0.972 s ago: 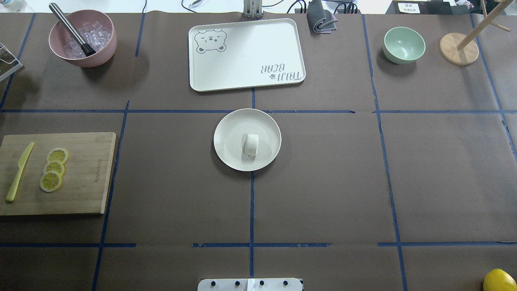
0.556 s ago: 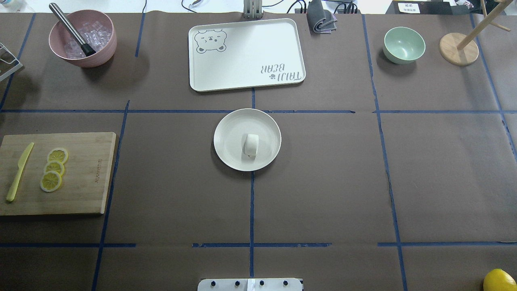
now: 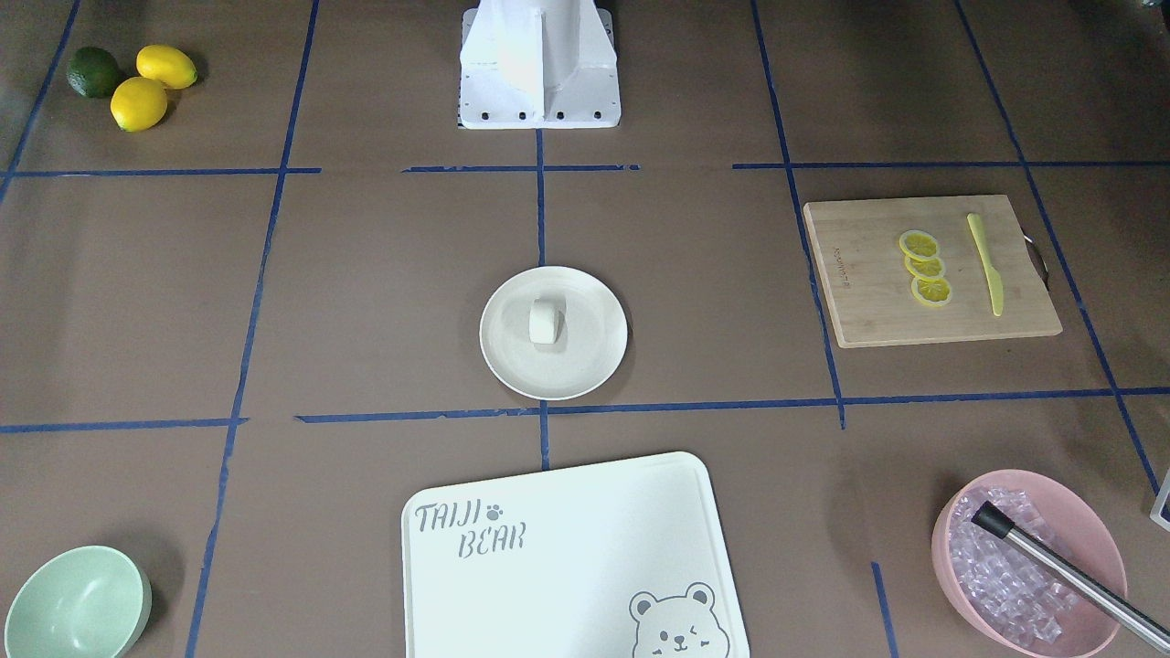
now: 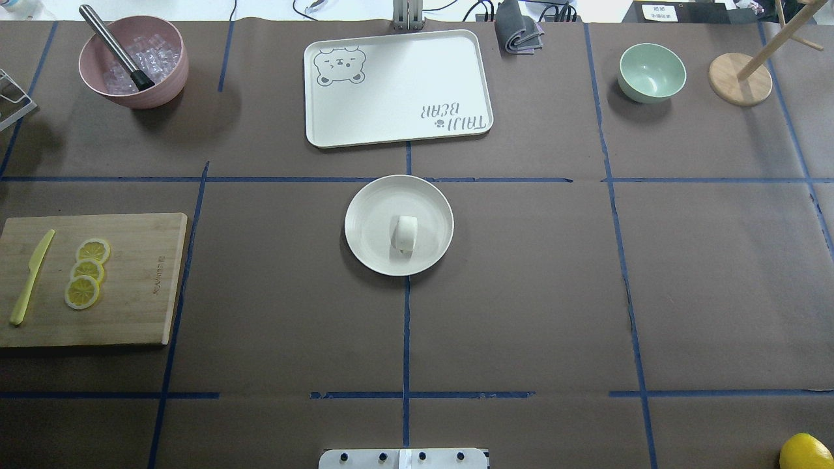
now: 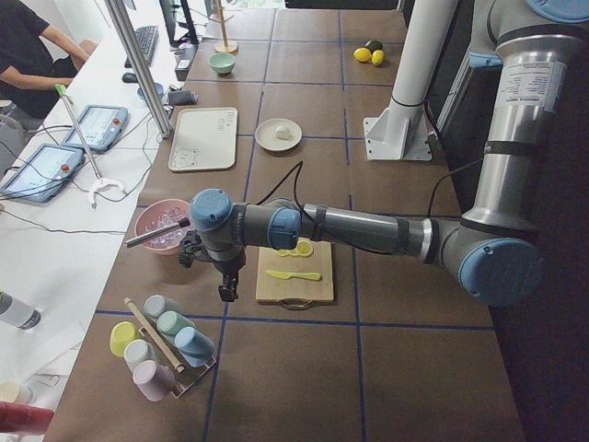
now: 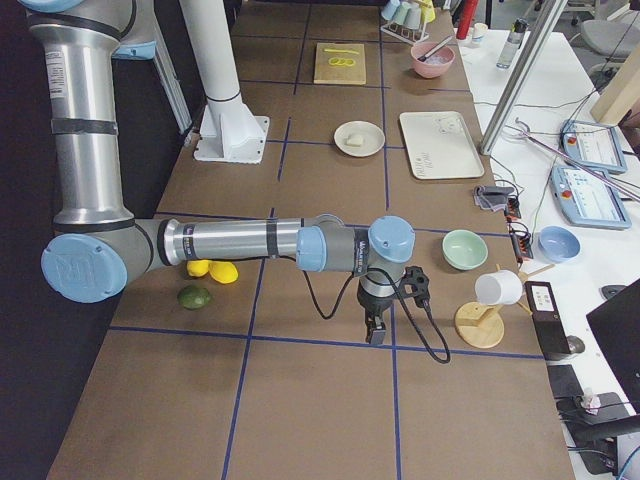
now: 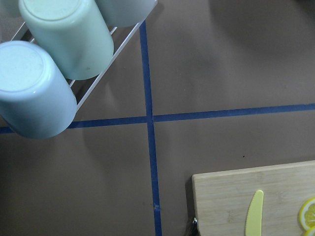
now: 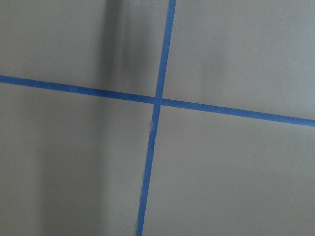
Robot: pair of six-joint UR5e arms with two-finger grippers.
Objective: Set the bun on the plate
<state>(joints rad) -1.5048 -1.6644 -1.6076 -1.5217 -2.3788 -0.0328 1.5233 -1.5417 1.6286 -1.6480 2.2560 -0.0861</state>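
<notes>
The white bun (image 4: 405, 234) lies near the middle of the round cream plate (image 4: 368, 221), at the table's centre; the front-facing view shows the same bun (image 3: 545, 322) on the plate (image 3: 585, 352). Neither gripper is near it. My left gripper (image 5: 224, 293) hangs over the table's left end, between the cutting board and a cup rack. At the right end, by the wooden stand, my right gripper (image 6: 373, 332) points down. Both show only in the side views, so I cannot tell whether either is open or shut.
A bear-printed board (image 4: 397, 88) lies beyond the plate. A pale green bowl (image 4: 651, 71) and a wooden stand (image 4: 739, 78) sit far right. A pink bowl of ice (image 4: 133, 62) and a cutting board (image 4: 130, 280) with lemon slices are on the left. Cups (image 7: 69, 39) lie in a rack.
</notes>
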